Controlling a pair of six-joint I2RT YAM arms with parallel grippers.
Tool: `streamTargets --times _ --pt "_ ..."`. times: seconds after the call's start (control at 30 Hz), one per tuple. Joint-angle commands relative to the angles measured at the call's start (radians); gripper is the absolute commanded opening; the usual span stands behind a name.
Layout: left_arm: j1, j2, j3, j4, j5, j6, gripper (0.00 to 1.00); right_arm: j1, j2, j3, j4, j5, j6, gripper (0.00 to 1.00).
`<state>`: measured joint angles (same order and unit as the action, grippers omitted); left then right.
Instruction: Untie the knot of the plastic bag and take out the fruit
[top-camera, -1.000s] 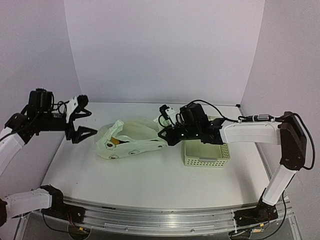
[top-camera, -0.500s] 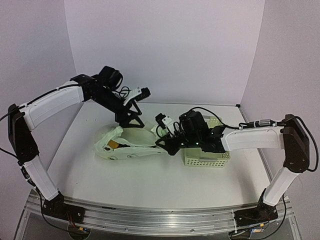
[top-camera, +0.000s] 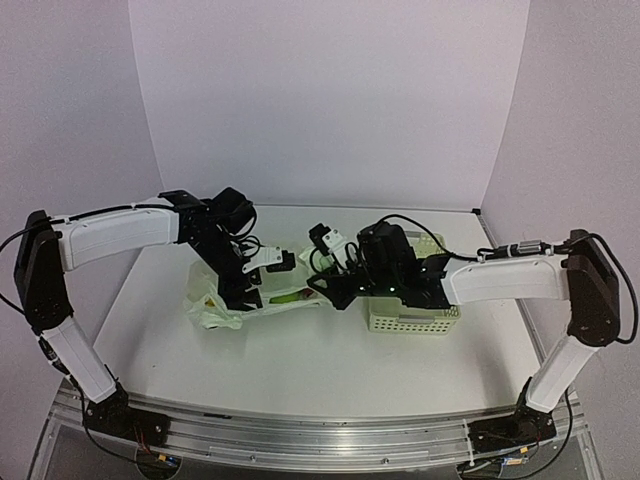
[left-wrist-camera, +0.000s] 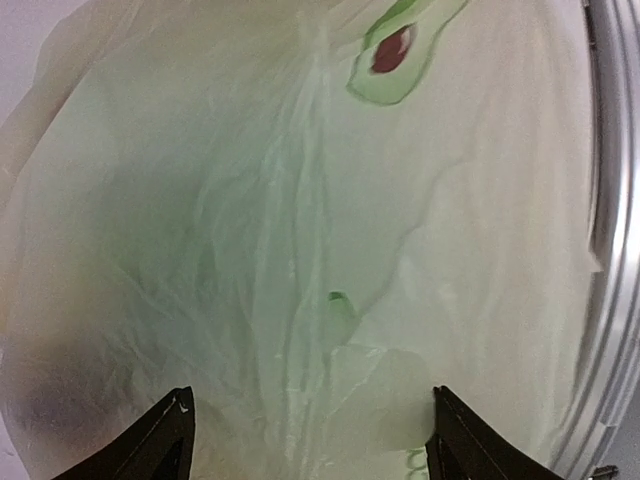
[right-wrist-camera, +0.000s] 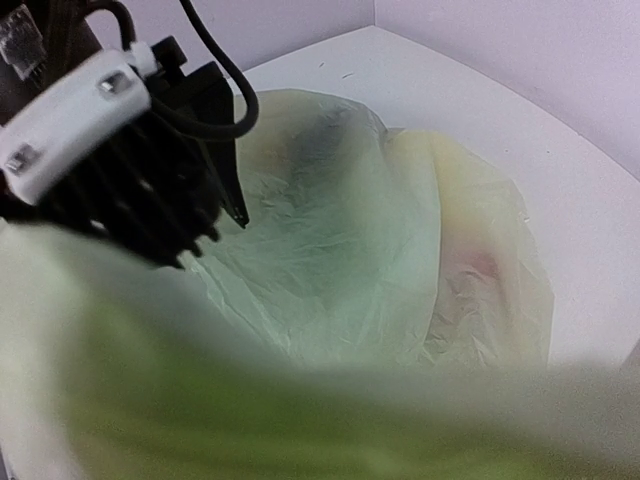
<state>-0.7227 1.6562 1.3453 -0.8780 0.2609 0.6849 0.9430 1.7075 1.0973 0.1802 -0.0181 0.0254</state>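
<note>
**Change since half a second ago:** your left gripper has dropped from above the bag's far edge. It now sits low on the bag, left of its middle, with the left arm folded lower over the table. The right gripper has hardly shifted. The orange spot then seen through the plastic still shows; a green streak now shows too.

**Bag:** thin, pale green-white and crumpled. It stands open and drawn out left to right at table centre, left of the basket. Its right end runs to the right gripper.

**Left gripper:** jaws wide apart, holding nothing, fingertips just over the plastic.

**Right gripper:** its fingers are hidden behind blurred plastic in its own view. You cannot tell whether it is closed on the bag.

**Left wrist view only:** fine creases run lengthwise. A red patch ringed in green sits at the far end; fruit or print, unclear.

**Right wrist view only:** the bag's hollow, with the left gripper's dark fingers at its left rim. A faint reddish tint shows through the right wall.
</note>
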Motion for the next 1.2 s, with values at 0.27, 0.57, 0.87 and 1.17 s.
streamTargets --times 0.27,0.57,0.87,1.17 --pt "0.006 -0.060 -0.190 0.360 -0.353 0.145 0.70 0.007 -0.069 -0.025 0.047 0.003 -0.004 0.15" --pt "0.018 -0.142 -0.153 0.549 -0.447 0.152 0.00 0.007 -0.205 -0.045 -0.066 0.130 -0.068 0.51" --pt "0.017 -0.173 -0.085 0.428 -0.307 -0.031 0.00 0.183 -0.300 0.209 -0.260 0.275 -0.329 0.68" --pt "0.155 -0.043 0.186 0.466 -0.396 -0.121 0.00 0.195 -0.167 0.300 -0.237 0.265 -0.322 0.76"
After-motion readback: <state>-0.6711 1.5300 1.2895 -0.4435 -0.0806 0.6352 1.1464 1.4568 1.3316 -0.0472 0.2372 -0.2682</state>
